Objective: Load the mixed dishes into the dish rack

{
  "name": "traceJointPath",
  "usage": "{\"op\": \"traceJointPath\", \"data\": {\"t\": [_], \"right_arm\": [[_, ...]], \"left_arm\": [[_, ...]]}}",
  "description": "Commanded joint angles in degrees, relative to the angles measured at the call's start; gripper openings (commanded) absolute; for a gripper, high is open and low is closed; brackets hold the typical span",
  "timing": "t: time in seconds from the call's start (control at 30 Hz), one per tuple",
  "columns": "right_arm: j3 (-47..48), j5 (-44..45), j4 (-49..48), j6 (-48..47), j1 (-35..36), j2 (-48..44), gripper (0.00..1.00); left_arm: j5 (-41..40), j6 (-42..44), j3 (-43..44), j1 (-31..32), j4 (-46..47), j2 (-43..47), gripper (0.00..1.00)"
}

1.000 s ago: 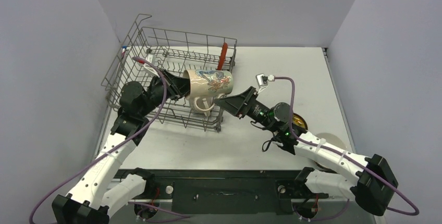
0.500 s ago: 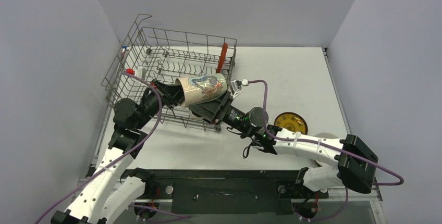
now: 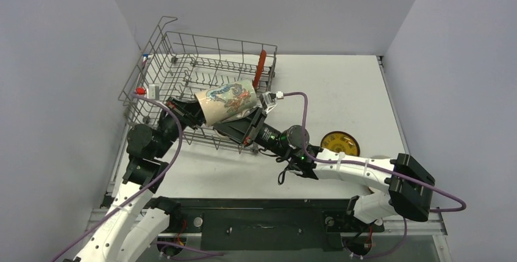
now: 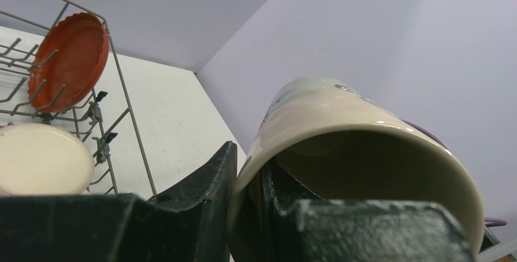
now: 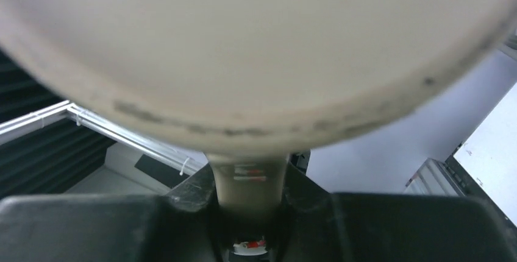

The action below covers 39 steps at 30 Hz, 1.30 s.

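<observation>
A cream mug [image 3: 225,100] with a painted pattern lies tilted on its side above the near part of the dish rack [image 3: 183,34]. My left gripper [image 3: 196,111] is shut on its rim, one finger inside the mug [image 4: 366,134] and one outside; the left gripper [image 4: 247,164] pinches the wall. My right gripper [image 3: 235,127] comes in from below and is shut on the mug's handle [image 5: 249,180], under the mug's base [image 5: 244,49]. A red plate [image 3: 261,67] stands on edge at the rack's far right. A yellow saucer [image 3: 339,142] lies on the table.
The rack's tall wire sides and upright tines are below the mug. In the left wrist view the red plate [image 4: 70,61] leans in the tines and a cream round dish [image 4: 42,158] sits below it. The right arm crosses the table between rack and saucer.
The right gripper moved left under the mug and closed on its handle. The mug shifted slightly left over the rack as the left arm drew in.
</observation>
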<state>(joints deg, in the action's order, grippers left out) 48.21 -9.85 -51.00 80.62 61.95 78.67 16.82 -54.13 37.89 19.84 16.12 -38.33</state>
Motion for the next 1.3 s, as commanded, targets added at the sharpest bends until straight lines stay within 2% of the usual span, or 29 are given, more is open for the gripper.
{"op": "traceJointPath", "data": {"t": [0.0,0.17,0.3,0.4,0.5,0.57,0.6,0.63,0.7,0.83,1.0,1.07,1.17,1.27], "right_arm": [[3.73,5.64,-2.16,-1.20,-0.84,2.53,0.00],[3.15,6.52,-3.62,-0.01,-0.83,3.62,0.00],[2.69,7.30,-2.35,-0.64,-0.93,3.14,0.00],[2.88,7.15,-0.06,-2.03,-1.11,2.59,0.00],[4.69,4.08,1.73,-3.24,-2.27,3.12,0.00],[4.67,3.96,1.13,-3.71,-2.85,3.15,0.00],[4.78,4.18,1.71,-4.06,-3.00,2.97,0.00],[4.88,4.69,2.49,-4.90,-3.34,2.73,0.00],[5.62,4.81,4.77,-6.17,-4.02,2.48,0.00],[6.15,6.04,8.88,-8.88,-5.62,1.99,0.00],[11.01,6.36,17.94,-14.70,-7.91,3.62,0.00],[16.69,6.65,26.27,-23.86,-7.46,5.68,0.00],[26.01,8.91,39.83,-32.01,-6.26,9.09,0.00],[31.07,12.65,45.94,-39.47,-5.36,12.98,0.00]], "left_arm": [[0.94,3.98,1.23,0.93,4.53,2.77,0.00],[-0.03,6.01,2.03,1.39,1.33,3.21,0.00],[-3.12,7.70,4.02,1.73,-5.21,3.25,0.02],[-6.50,9.69,5.62,1.78,-11.57,3.26,0.23],[-8.18,12.38,6.65,1.79,-15.34,3.41,0.39],[-9.42,14.33,7.20,1.79,-20.48,3.55,0.61],[-10.04,15.02,7.81,1.79,-21.82,3.58,0.66],[-11.43,16.47,8.17,1.79,-24.47,3.60,0.77],[-14.17,18.73,9.70,1.72,-29.04,3.76,0.88],[-19.11,23.81,12.81,1.70,-36.19,4.24,1.00],[-25.46,28.66,17.06,1.70,-42.85,6.06,0.96],[-27.86,30.61,17.53,1.72,-44.38,7.14,0.96],[-30.49,33.45,19.58,1.78,-47.53,7.56,0.96],[-32.91,35.32,19.93,1.79,-49.27,8.70,0.96]]}}
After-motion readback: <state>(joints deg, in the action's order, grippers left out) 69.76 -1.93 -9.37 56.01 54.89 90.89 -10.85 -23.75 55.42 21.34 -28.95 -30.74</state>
